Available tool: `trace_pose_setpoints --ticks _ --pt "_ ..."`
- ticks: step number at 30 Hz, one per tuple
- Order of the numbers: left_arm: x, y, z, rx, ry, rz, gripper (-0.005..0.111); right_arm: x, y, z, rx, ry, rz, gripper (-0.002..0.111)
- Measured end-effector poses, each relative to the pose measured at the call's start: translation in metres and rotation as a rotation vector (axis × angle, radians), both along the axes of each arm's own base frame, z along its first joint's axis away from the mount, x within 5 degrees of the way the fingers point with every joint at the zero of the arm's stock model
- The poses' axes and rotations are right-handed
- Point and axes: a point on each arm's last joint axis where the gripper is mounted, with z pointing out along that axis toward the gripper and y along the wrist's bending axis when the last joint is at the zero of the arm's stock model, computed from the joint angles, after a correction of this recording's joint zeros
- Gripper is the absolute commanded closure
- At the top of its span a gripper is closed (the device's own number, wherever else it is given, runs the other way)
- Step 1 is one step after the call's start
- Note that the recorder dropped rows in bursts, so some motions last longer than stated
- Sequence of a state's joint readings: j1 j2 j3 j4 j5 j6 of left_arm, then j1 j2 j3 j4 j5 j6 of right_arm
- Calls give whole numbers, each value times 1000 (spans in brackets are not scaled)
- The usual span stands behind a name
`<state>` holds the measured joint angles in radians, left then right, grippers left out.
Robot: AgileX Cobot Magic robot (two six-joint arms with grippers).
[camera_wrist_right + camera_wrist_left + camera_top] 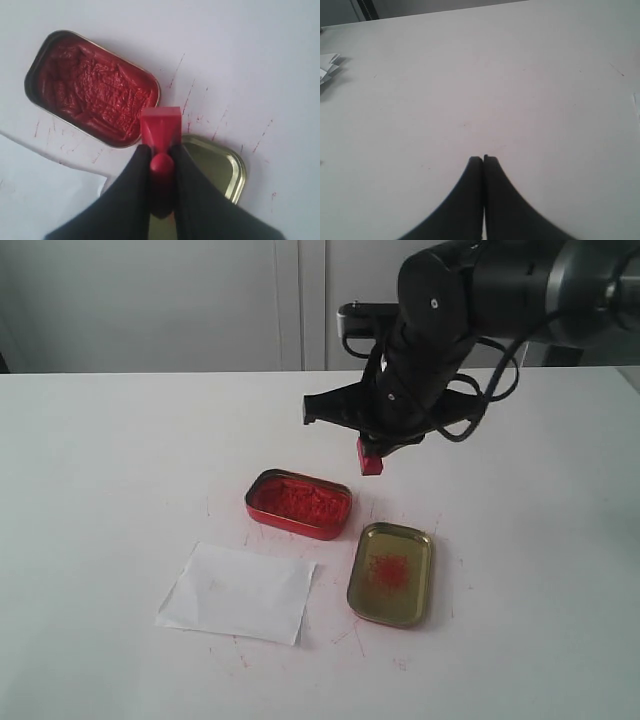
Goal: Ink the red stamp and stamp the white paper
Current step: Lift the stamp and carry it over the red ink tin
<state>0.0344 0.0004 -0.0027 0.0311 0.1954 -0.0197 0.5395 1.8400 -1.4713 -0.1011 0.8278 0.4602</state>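
Note:
My right gripper point(372, 448) point(161, 149) is shut on the red stamp point(371, 457) point(161, 126), pinching its round handle with the square block hanging below. It hovers above the table just right of and behind the red oval ink tin point(299, 503) point(92, 87), which is full of lumpy red paste. The white paper point(238, 592) point(40, 192) lies flat in front of the tin, to the left. My left gripper point(483, 159) is shut with nothing in it over bare white tabletop, out of the exterior view.
A gold tin lid point(391, 573) point(220, 167) with red smears lies right of the paper, in front of the held stamp. Thin red ink streaks mark the white table point(110, 460) around the tins. Crumpled white paper point(327, 66) lies at the edge of the left wrist view.

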Motion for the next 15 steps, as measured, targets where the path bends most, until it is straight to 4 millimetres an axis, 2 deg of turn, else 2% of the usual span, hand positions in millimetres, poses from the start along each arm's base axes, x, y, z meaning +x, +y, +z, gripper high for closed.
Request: trace_pose_setpoints --ticks 15 --pt "0 0 0 0 0 0 107 36 27 -27 -20 116 37 108"
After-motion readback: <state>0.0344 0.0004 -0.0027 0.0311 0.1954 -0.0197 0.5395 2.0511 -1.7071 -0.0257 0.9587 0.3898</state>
